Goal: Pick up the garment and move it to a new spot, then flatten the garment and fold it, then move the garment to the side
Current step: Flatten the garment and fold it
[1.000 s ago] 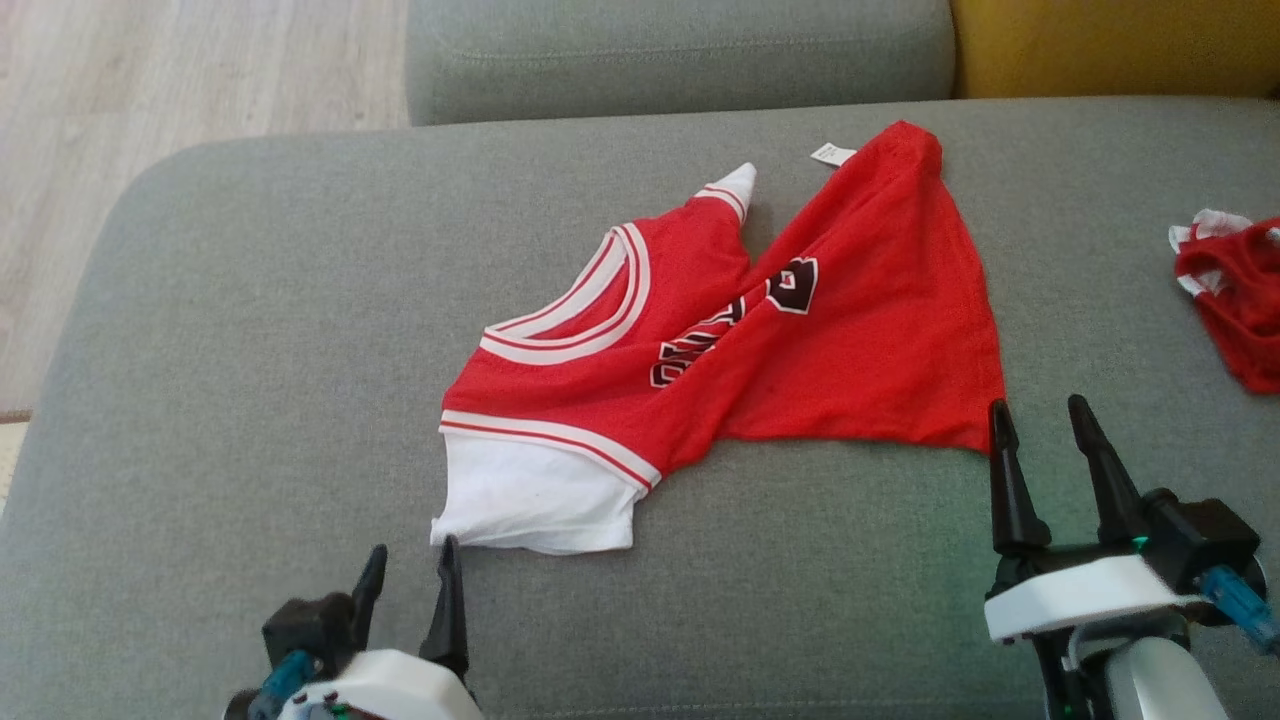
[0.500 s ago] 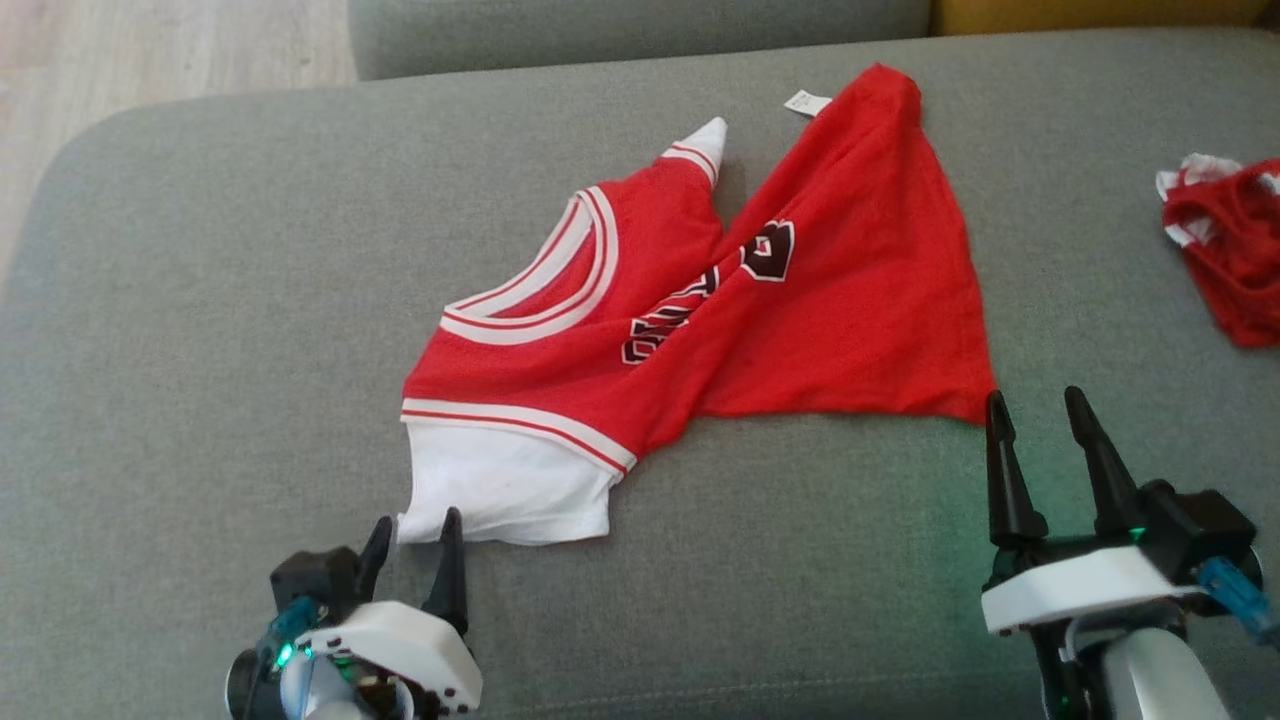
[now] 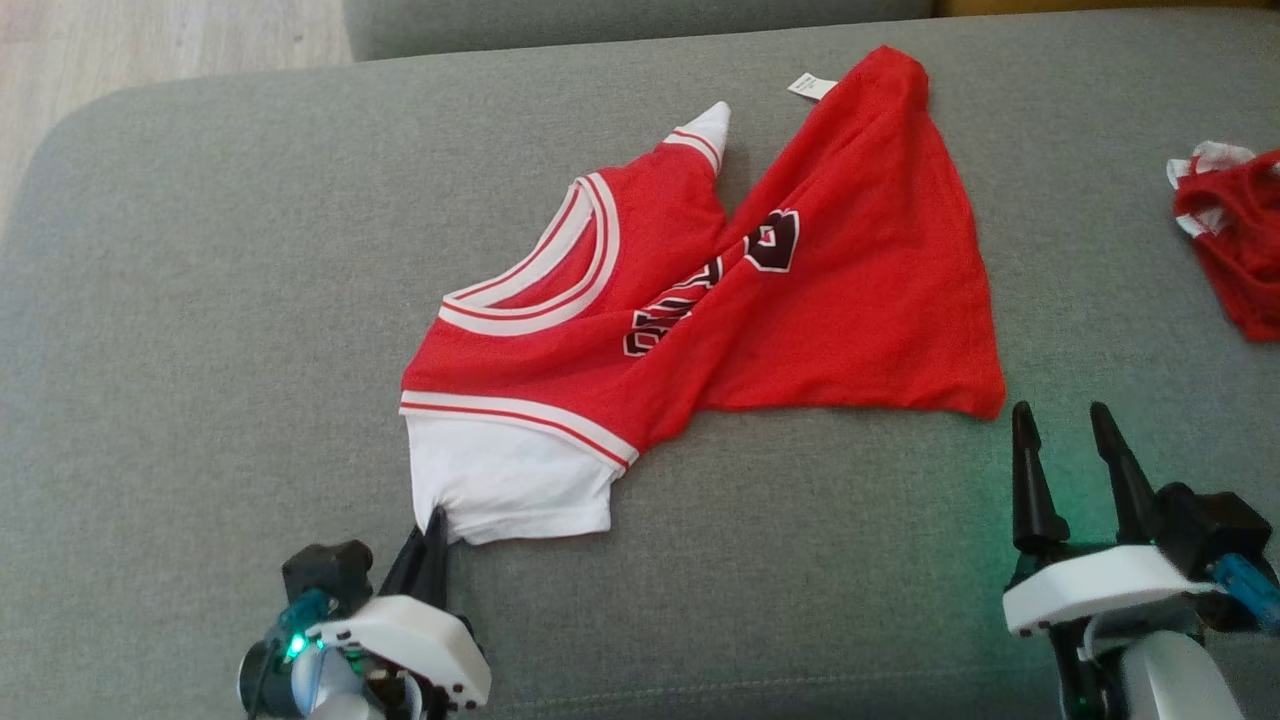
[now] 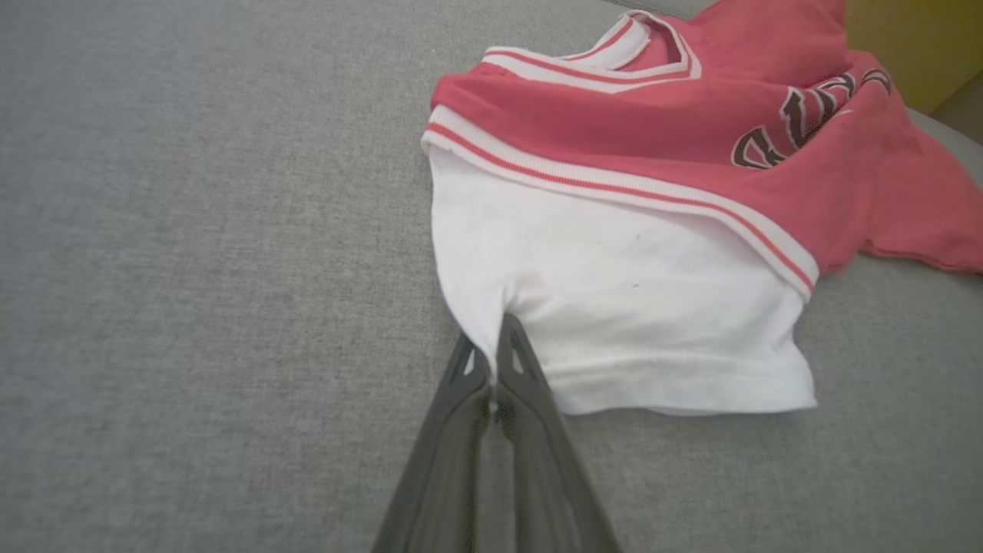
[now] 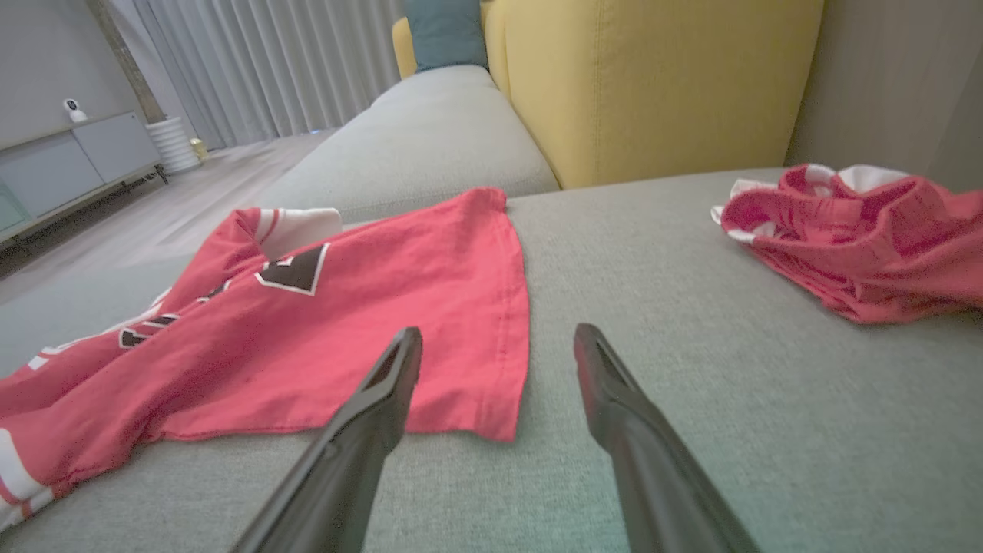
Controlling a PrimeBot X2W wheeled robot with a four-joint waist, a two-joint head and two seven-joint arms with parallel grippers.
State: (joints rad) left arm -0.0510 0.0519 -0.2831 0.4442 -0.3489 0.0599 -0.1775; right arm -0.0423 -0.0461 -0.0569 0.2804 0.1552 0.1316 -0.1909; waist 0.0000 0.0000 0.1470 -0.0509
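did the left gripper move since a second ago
Yes: the left gripper edged forward onto the near corner of the white sleeve and shut on it.

Grey sofa seat [image 3: 200, 300] in a living room
A crumpled red-and-white cloth [image 3: 1235, 250] lies at the seat's right side, in front of a yellow upholstered back [image 5: 653, 77] with a teal cushion [image 5: 445, 31] beyond it. Pale wooden floor [image 3: 150, 40] runs toward white curtains [image 5: 269, 61] and a low grey sideboard [image 5: 69, 161].

The garment [image 3: 860, 310] is bright red, its sleeve [image 3: 510, 485] plain white, with white-and-red striped trim [image 3: 520, 420] and dark lettering [image 3: 770, 240] edged in white. The sofa [image 3: 200, 300] is grey; the second cloth [image 3: 1235, 250] is red and white too.
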